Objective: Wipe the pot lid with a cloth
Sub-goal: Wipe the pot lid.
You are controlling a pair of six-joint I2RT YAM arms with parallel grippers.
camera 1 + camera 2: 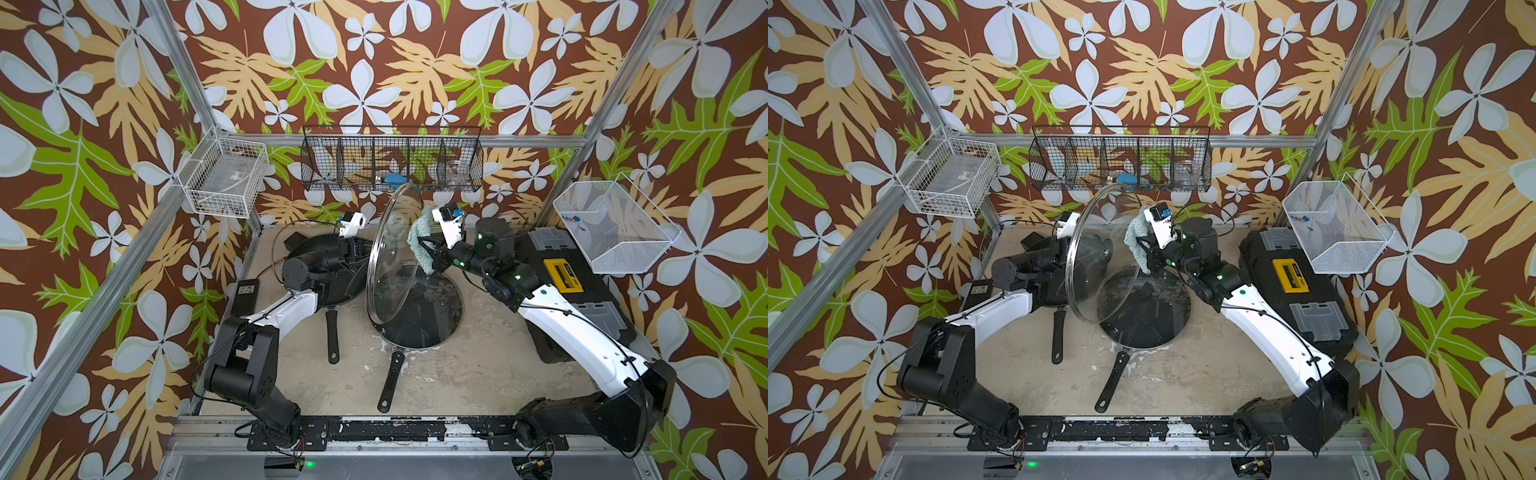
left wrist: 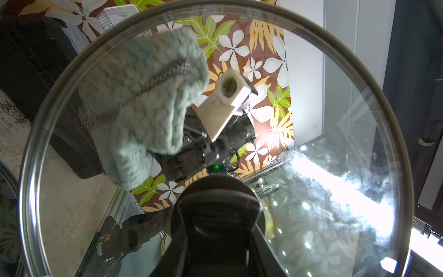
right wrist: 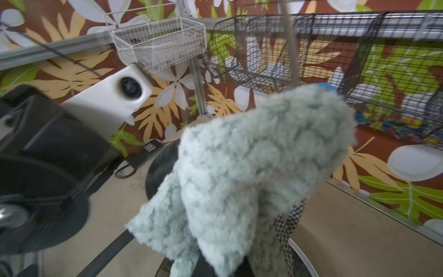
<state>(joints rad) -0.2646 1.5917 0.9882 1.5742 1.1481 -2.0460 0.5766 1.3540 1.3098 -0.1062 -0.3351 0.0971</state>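
The pot lid (image 1: pixel 386 266) (image 1: pixel 1090 266), clear glass with a metal rim, stands upright on edge above the table. My left gripper (image 1: pixel 355 251) (image 2: pixel 219 230) is shut on its black handle (image 2: pixel 220 206). The pale teal cloth (image 1: pixel 420 241) (image 1: pixel 1137 245) (image 3: pixel 251 167) hangs bunched from my right gripper (image 1: pixel 432 249) (image 1: pixel 1149 251), which is shut on it. In the left wrist view the cloth (image 2: pixel 143 100) lies against the far face of the glass (image 2: pixel 335 120), near its rim. The cloth hides the right fingertips in the right wrist view.
A smaller glass lid (image 1: pixel 419 316) (image 1: pixel 1144 316) lies on a frying pan under the raised lid. A second black pan (image 1: pixel 320 257) sits behind the left arm. A black toolbox (image 1: pixel 582 291) stands at the right. Wire baskets (image 1: pixel 390 160) (image 1: pixel 226 176) (image 1: pixel 611 224) hang around the walls.
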